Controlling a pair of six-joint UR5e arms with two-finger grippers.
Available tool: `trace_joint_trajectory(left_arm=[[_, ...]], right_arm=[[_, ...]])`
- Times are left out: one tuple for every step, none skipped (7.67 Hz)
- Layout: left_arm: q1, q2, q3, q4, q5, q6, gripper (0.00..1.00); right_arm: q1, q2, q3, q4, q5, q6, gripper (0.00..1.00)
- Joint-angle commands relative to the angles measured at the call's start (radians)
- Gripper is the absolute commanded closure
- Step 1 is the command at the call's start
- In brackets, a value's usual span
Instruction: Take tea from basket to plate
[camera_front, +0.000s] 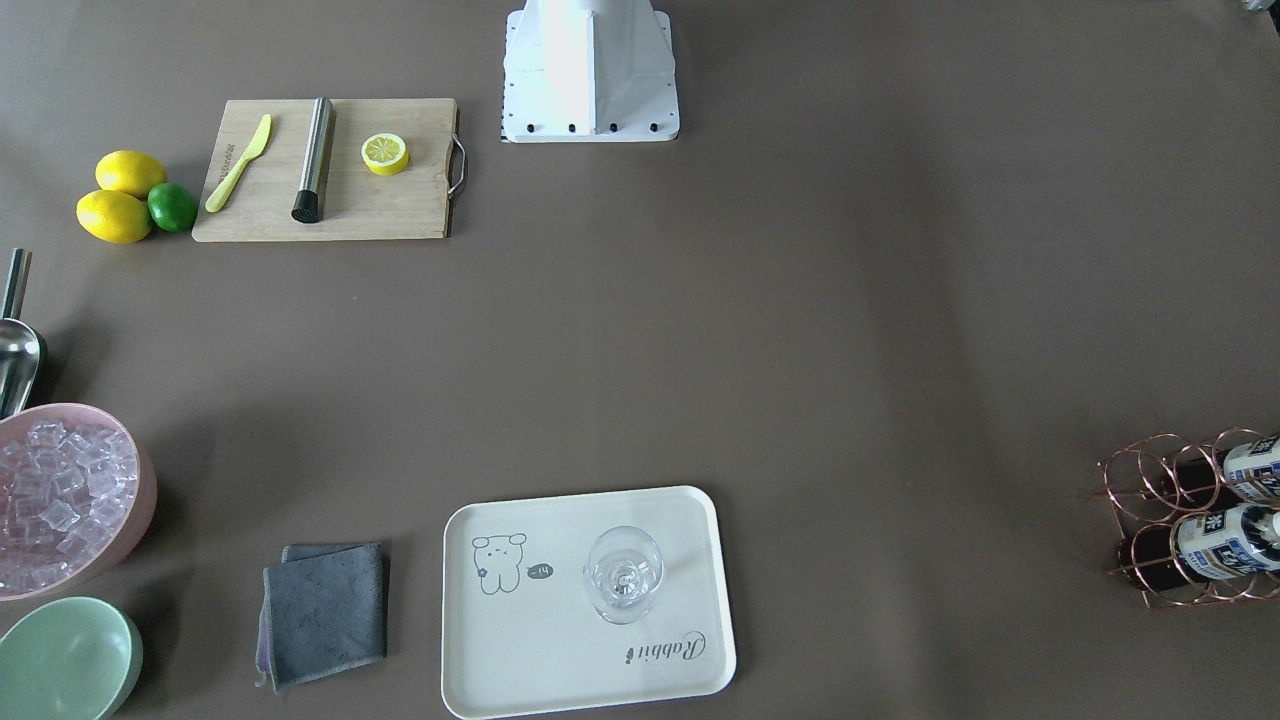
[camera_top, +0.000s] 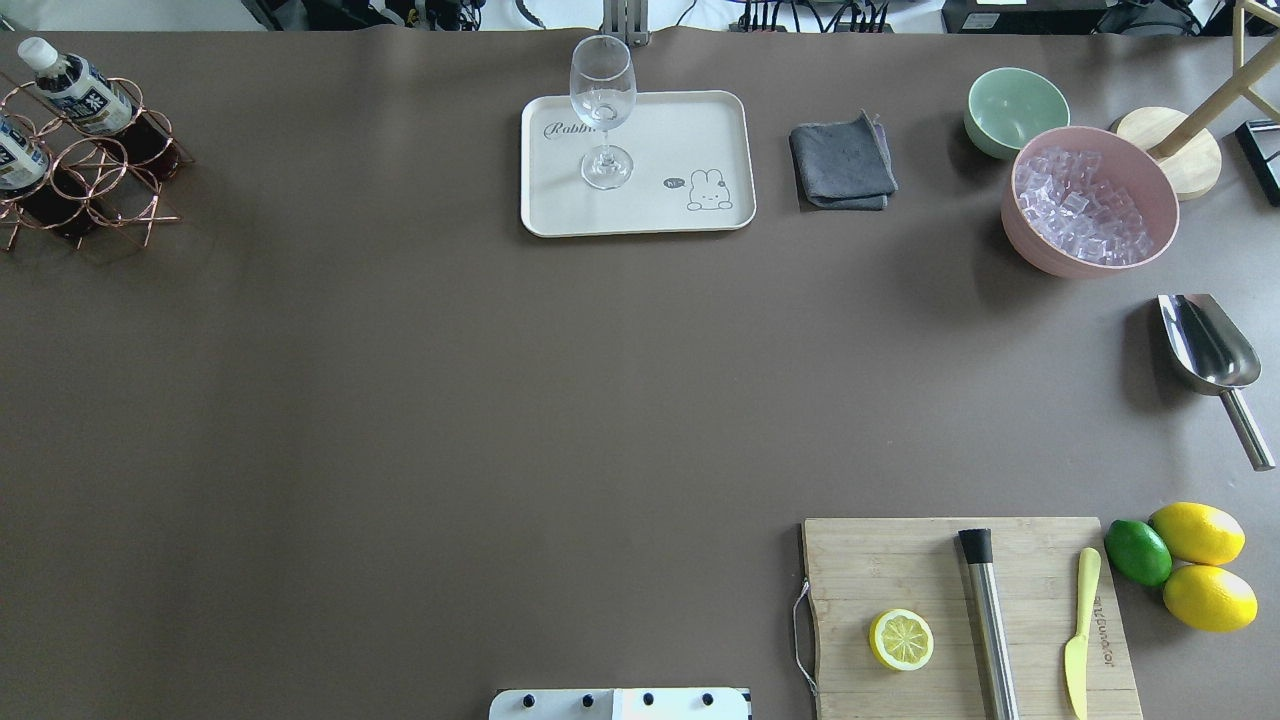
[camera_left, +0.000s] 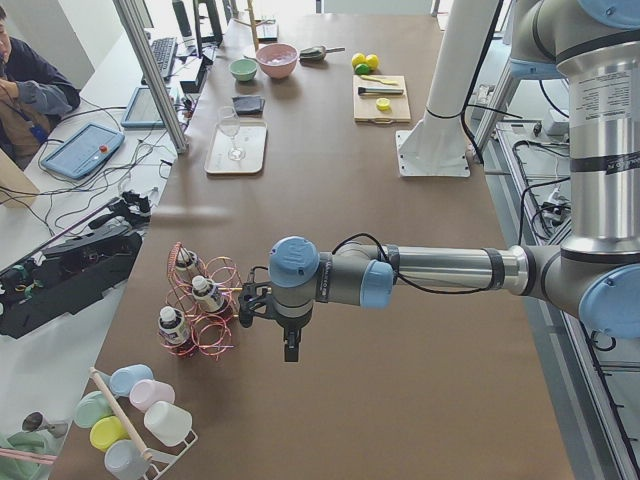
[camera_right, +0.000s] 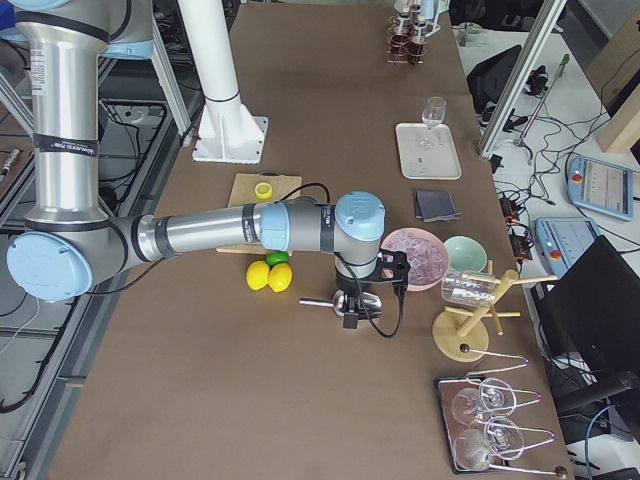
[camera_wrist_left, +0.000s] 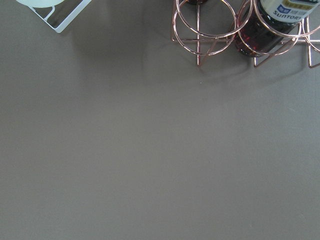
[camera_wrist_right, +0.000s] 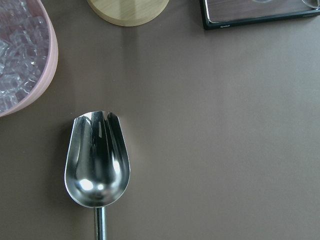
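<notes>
At the far left corner of the desk stands the basket. All three bottles of tea sit tilted in its wire rings, so the job looks like it is only starting. No bottle is on the plate yet. The plate lies at the middle of the far edge with just a glass standing on it. The left arm reaches out low over bare desk just beside the basket, and its camera sees the rings at the top of its view. I cannot tell how wide the left jaws are open, but with all three bottles in the basket they hold no tea. The right arm hangs over a metal scoop by the right edge, near a pink bowl of ice. I cannot tell about the right jaws either. Next, I think the left jaws must move over one bottle, close near its white cap, and pull it out along its tilt so the wire does not catch. Then the bottle must go down on the plate beside the glass without a bump. The desk is flat, brown and smooth. A person sits past the far edge among cables.
</notes>
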Motion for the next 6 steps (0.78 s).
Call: trace_joint_trajectory(left_arm=[[0.000, 0.000, 0.004, -0.015, 0.001, 0.000, 0.02], [0.002, -0.011, 0.004, -0.014, 0.001, -0.003, 0.02], [0.009, -0.012, 0.005, -0.015, 0.002, -0.001, 0.02], [0.011, -0.012, 0.005, -0.015, 0.002, -0.001, 0.02], [0.011, -0.012, 0.005, -0.015, 0.002, -0.001, 0.02], [0.011, -0.014, 0.004, -0.017, 0.002, -0.001, 0.02]], right_arm=[[0.001, 0.000, 0.001, 0.000, 0.000, 0.000, 0.00], [0.001, 0.000, 0.001, 0.000, -0.002, 0.000, 0.00], [0.001, 0.000, 0.001, 0.000, -0.002, 0.000, 0.00], [0.001, 0.000, 0.001, 0.000, -0.002, 0.000, 0.00], [0.001, 0.000, 0.001, 0.000, -0.002, 0.000, 0.00], [0.001, 0.000, 0.001, 0.000, -0.002, 0.000, 0.00]])
